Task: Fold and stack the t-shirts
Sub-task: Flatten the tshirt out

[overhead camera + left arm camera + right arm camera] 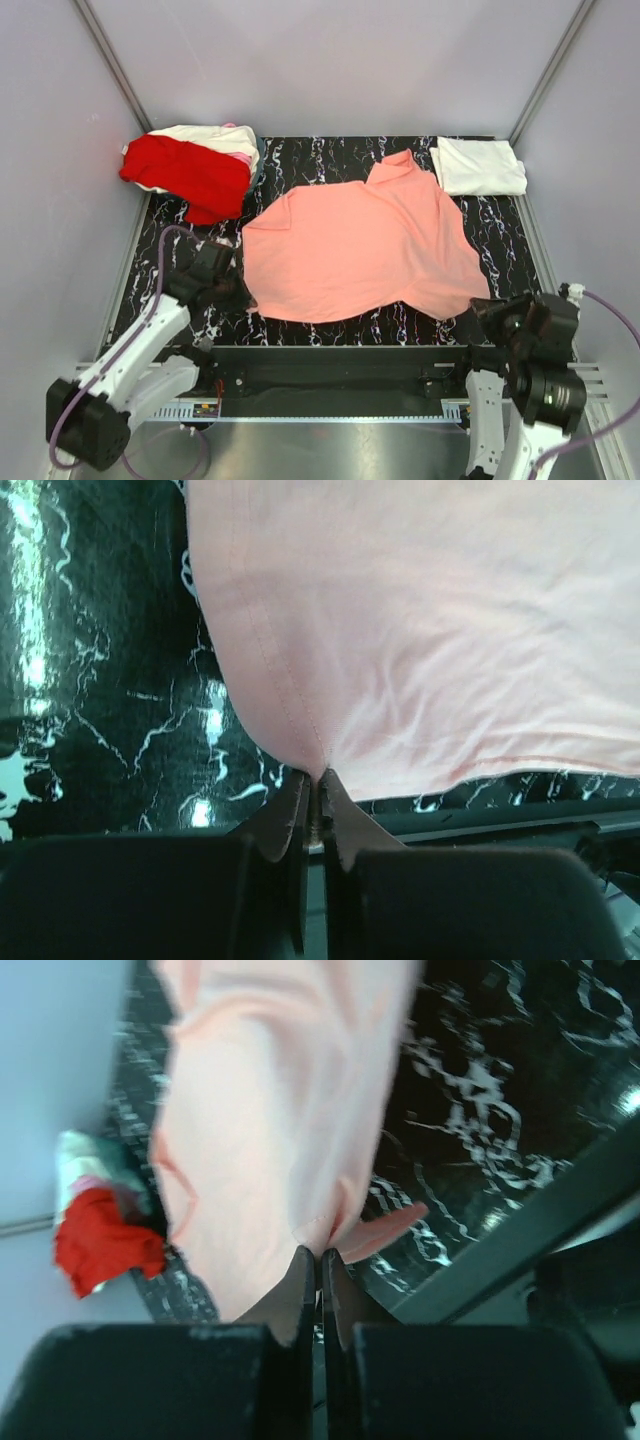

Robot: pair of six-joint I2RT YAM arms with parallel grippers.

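A salmon-pink t-shirt lies spread over the middle of the black marbled table. My left gripper is shut on its near left corner, seen in the left wrist view with the hem pinched between the fingers. My right gripper is shut on its near right corner, seen in the right wrist view. A bright red t-shirt lies on a heap of white and pale pink tees at the back left. A folded white t-shirt lies at the back right.
Grey walls stand on three sides. A black rail runs along the table's near edge between the arm bases. The red heap also shows in the right wrist view.
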